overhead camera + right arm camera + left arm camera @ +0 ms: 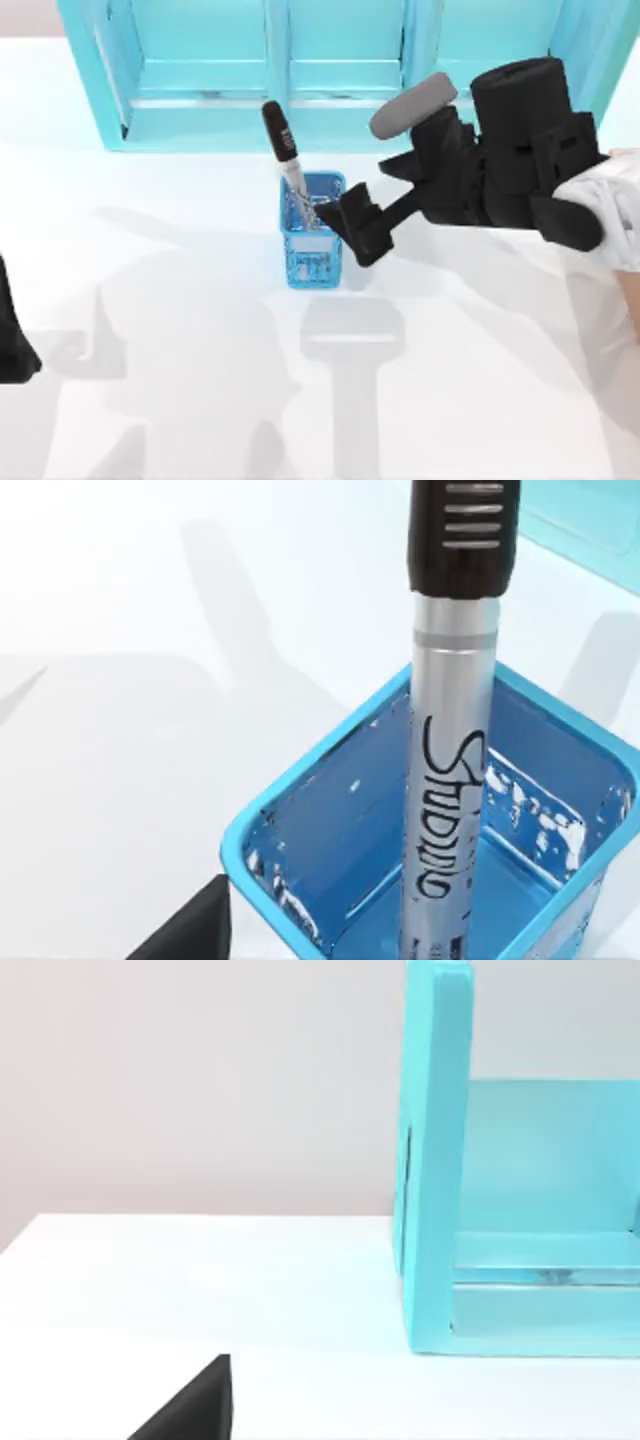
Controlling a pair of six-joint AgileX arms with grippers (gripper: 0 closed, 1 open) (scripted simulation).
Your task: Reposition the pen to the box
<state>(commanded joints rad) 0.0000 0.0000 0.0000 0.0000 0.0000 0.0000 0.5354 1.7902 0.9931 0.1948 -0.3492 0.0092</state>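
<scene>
- Silver-grey, black-capped slim pen [288, 158] stands tilted in the translucent blue mesh basket [313, 262], mid white tabletop [180, 300].
- Right hand [350, 225] beside the basket's rim; whether spread or closed, cannot tell.
- Left hand [12, 345] parked at left edge.

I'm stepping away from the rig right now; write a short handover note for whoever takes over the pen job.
Right gripper: beside the blue basket, by the pen; whether its fingers are closed cannot be made out.
Left arm: parked at the table's left edge.
Pen: standing in the blue basket, black cap up, leaning toward the turquoise shelf unit.
Done: approach to the pen.
Left: grasp it, lift it out, carry it to the box and release.
</scene>
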